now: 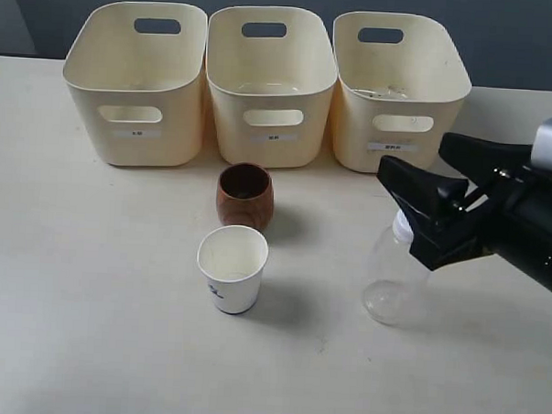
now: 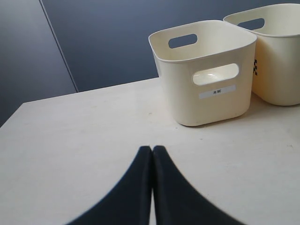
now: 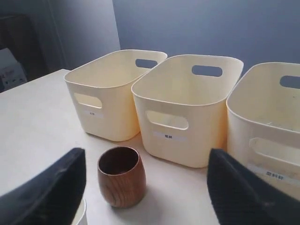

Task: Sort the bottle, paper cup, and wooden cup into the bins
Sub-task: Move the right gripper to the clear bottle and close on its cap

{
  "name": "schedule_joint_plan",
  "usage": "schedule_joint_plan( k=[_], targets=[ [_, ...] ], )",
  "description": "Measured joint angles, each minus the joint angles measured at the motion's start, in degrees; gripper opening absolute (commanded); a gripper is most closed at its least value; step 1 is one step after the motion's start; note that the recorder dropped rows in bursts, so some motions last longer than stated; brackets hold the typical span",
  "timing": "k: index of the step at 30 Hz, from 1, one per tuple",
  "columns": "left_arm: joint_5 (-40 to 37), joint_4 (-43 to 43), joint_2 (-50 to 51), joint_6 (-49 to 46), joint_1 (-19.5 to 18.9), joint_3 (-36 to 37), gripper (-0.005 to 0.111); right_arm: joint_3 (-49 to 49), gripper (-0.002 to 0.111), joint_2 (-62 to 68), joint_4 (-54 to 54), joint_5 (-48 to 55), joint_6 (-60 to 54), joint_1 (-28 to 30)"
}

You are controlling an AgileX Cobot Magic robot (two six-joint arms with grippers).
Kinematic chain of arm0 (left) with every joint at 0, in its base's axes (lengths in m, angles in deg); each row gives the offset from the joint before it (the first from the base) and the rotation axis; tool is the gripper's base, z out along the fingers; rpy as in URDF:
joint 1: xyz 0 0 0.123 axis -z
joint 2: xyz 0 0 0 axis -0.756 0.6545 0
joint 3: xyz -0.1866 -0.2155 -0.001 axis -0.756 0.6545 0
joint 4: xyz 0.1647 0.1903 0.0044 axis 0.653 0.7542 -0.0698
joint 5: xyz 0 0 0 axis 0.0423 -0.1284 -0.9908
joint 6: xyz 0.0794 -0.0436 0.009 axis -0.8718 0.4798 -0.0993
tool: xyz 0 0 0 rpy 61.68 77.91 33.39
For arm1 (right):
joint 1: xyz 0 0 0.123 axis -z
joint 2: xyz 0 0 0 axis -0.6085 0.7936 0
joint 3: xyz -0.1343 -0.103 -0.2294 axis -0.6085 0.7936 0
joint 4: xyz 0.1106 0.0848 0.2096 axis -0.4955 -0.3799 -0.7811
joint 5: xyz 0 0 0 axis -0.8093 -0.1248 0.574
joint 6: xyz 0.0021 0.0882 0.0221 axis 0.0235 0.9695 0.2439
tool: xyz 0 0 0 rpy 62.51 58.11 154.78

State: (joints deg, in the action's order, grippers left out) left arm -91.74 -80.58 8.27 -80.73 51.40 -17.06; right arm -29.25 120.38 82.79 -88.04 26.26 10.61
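Step (my read): 1st pick, the bottle point(image 1: 392, 281); nothing sorted so far. Right gripper point(image 1: 415, 163) at right edge of exterior frame, jaws wide apart, empty, hanging by the bottle's cap. Bottle stands on table point(image 1: 87, 327), lower right, partly behind the near finger (contact unclear). Next: get jaws around bottle body, close w/o tipping it. Left gripper point(image 2: 152, 149) jaws together, holding nothing. Wooden cup point(image 1: 244, 195) centre, paper cup point(image 1: 232, 267) just below, both on table. Bins point(image 1: 306, 140) across top: no task item inside; faint marks on right bin's floor, can't ID.
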Motion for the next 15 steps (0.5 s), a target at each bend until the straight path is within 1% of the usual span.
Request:
schedule_joint_plan(
  k=[15],
  targets=[
    [0.0,0.0,0.0,0.0,0.0,0.0,0.0,0.0,0.068,0.0,0.0,10.87,-0.06,0.0]
  ],
)
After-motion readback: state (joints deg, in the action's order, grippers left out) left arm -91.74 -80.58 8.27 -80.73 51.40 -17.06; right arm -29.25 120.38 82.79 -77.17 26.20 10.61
